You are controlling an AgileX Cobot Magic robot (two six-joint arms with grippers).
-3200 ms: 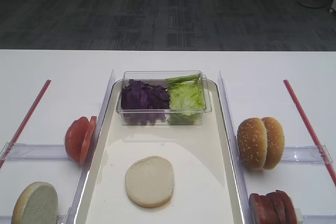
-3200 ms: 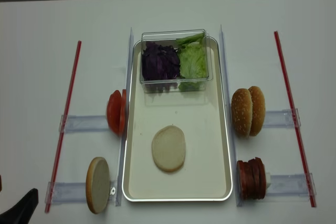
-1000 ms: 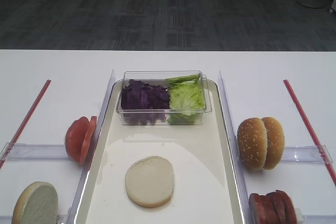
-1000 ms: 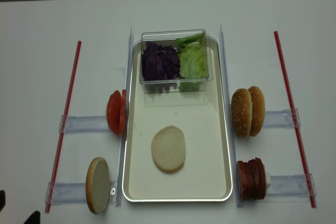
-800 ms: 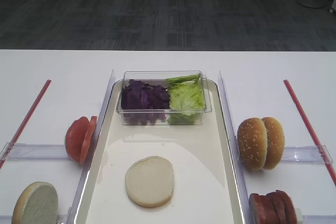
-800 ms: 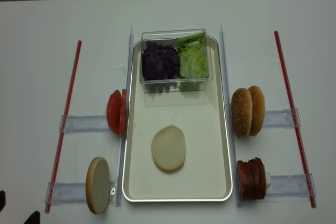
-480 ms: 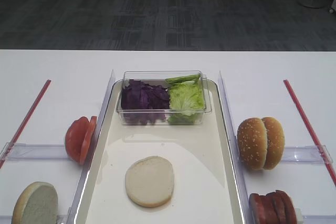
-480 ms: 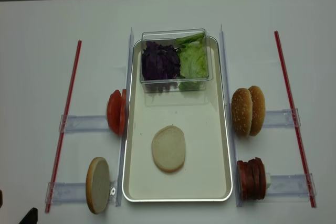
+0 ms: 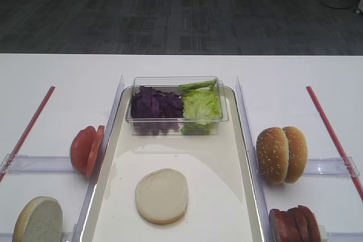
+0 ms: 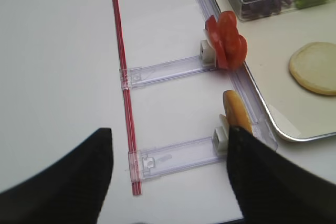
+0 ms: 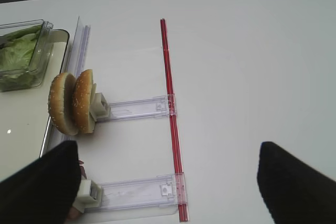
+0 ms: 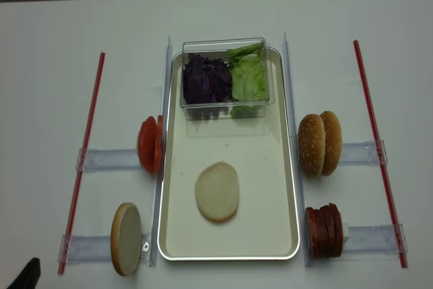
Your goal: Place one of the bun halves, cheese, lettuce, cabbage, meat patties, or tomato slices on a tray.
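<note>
One pale bun half [image 9: 161,195] [image 12: 217,191] [image 10: 314,68] lies flat on the cream tray [image 9: 170,151] [image 12: 230,140]. Another bun half [image 12: 126,238] [image 10: 234,111] stands on edge in a holder left of the tray. Tomato slices [image 12: 149,144] [image 10: 226,40] stand behind it. Meat patties [image 12: 325,230] stand right of the tray. Cabbage [image 12: 207,79] and lettuce [image 12: 249,79] [image 11: 18,51] fill a clear box at the tray's far end. Cheese is out of view. My left gripper [image 10: 168,182] hangs open over the table's left front. My right gripper [image 11: 168,182] is open over the right side.
Two sesame-seeded bun halves [image 12: 320,143] [image 11: 71,102] stand in a clear holder right of the tray. Red strips [image 12: 84,153] [image 12: 375,140] run along both outer sides. Clear plastic rails [image 12: 166,99] flank the tray.
The dark tip of my left gripper has shifted slightly in the bottom-left corner of the overhead view. None of the food has moved.
</note>
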